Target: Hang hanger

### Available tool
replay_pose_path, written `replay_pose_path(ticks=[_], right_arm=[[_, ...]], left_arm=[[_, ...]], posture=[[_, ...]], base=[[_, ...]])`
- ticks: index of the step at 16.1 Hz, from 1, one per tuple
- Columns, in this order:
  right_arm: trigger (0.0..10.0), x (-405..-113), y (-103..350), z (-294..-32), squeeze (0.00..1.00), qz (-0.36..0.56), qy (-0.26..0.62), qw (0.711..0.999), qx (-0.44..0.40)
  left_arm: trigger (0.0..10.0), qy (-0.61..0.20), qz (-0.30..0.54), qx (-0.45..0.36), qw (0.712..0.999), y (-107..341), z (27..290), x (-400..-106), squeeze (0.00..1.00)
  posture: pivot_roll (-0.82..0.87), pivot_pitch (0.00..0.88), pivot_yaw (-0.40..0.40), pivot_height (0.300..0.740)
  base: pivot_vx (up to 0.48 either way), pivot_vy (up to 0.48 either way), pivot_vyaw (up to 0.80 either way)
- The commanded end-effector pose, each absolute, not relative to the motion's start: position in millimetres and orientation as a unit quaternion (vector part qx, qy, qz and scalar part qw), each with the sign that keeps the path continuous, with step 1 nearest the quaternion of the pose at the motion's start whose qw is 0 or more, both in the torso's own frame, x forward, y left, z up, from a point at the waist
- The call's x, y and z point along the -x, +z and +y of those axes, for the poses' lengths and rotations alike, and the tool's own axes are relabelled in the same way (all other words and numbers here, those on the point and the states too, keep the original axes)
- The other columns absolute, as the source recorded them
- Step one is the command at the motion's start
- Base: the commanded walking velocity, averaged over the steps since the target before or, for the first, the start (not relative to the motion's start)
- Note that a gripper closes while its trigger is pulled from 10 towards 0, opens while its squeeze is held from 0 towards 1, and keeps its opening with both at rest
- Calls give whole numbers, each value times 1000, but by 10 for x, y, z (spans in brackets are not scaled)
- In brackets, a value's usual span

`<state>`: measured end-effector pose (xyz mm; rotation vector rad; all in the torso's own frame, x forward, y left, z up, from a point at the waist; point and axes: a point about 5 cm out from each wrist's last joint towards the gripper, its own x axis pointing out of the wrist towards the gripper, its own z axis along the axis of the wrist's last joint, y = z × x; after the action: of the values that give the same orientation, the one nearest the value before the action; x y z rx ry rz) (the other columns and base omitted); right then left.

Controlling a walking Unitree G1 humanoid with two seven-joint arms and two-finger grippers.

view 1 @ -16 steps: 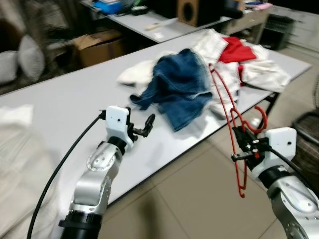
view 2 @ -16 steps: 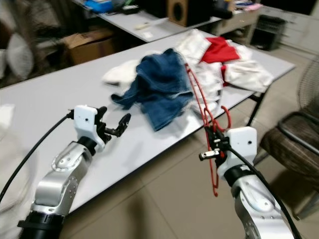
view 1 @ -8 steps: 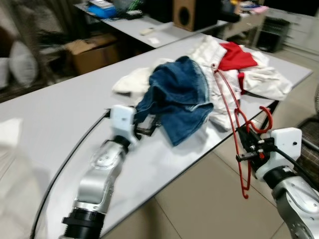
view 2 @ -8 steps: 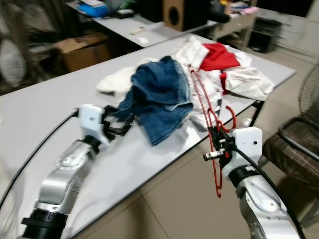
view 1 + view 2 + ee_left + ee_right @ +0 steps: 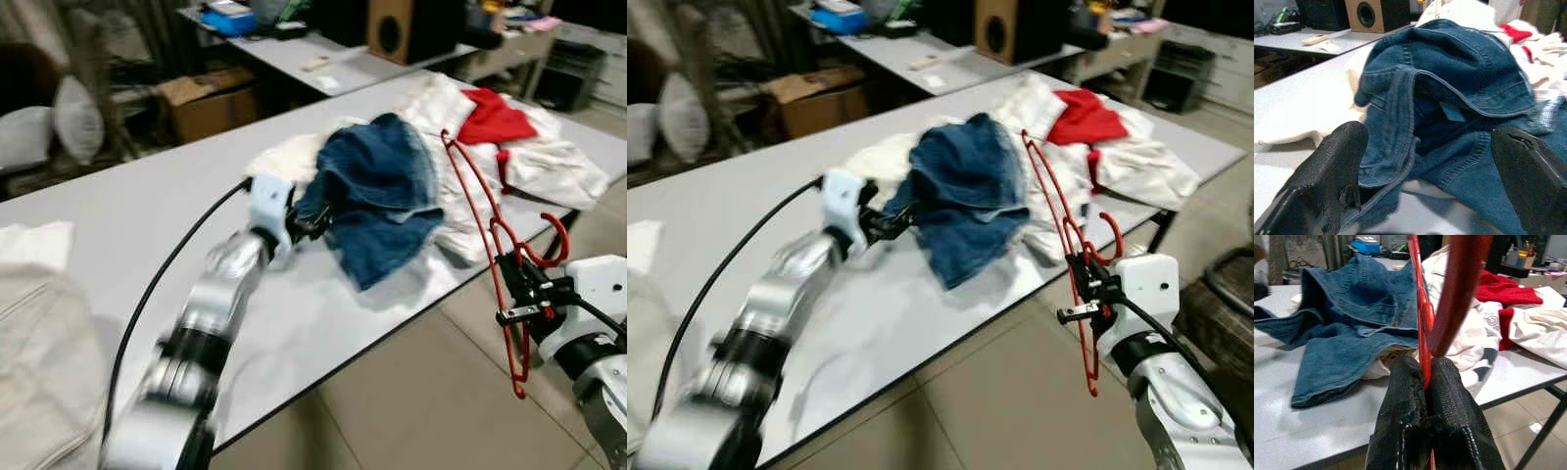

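Note:
A red wire hanger [image 5: 493,225] stands upright off the table's front edge, my right gripper [image 5: 517,294] shut on its lower part just below the hook [image 5: 552,240]. In the right wrist view the red hanger [image 5: 1422,308] runs up from between the closed fingers [image 5: 1405,401]. A pile of blue jeans [image 5: 380,191] lies on the grey table [image 5: 137,211]. My left gripper [image 5: 312,220] is stretched out over the table and open, its tips at the near edge of the jeans. The left wrist view shows the jeans [image 5: 1449,98] lying between the spread fingers [image 5: 1332,166].
White garments [image 5: 549,162] and a red one [image 5: 493,116] lie on the table behind the jeans. White cloth [image 5: 39,323] covers the near left corner. A second table [image 5: 323,59] with a speaker [image 5: 392,27] stands behind, cardboard boxes [image 5: 211,98] beside it. A chair [image 5: 1229,294] is at the right, over tiled floor.
My left arm has reached forward across the table, its open gripper now at the jeans. The camera has shifted. My right gripper still holds the hanger, in much the same pose.

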<state>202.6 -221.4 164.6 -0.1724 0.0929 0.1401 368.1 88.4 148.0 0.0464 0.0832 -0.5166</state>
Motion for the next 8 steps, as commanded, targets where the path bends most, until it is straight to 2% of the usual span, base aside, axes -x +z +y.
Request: replay_pose_path(ticks=[1, 2, 6, 8], right_arm=[[10000, -1999, 1686, -2210, 0, 43, 71, 993, 88], [10000, -1983, 1698, -2206, 0, 43, 72, 992, 89], [10000, -1870, 1704, -2213, 0, 55, 67, 992, 89], [10000, -1824, 1719, -2200, 0, 59, 66, 992, 89]], left_arm=[[10000, -251, 43, -32, 967, 1479, 860, -3723, 0], [10000, -238, 55, -35, 969, 1457, 870, -3764, 0], [10000, -248, 71, 58, 964, 1447, 793, -3844, 0], [10000, -234, 76, 61, 967, 1438, 774, -3874, 0]], posture=[[-236, 0, 95, 740], [-250, 0, 102, 740], [-284, 0, 114, 740], [-300, 0, 118, 740]], base=[[0, 0, 0], [0, 0, 0], [0, 0, 0], [0, 0, 0]])
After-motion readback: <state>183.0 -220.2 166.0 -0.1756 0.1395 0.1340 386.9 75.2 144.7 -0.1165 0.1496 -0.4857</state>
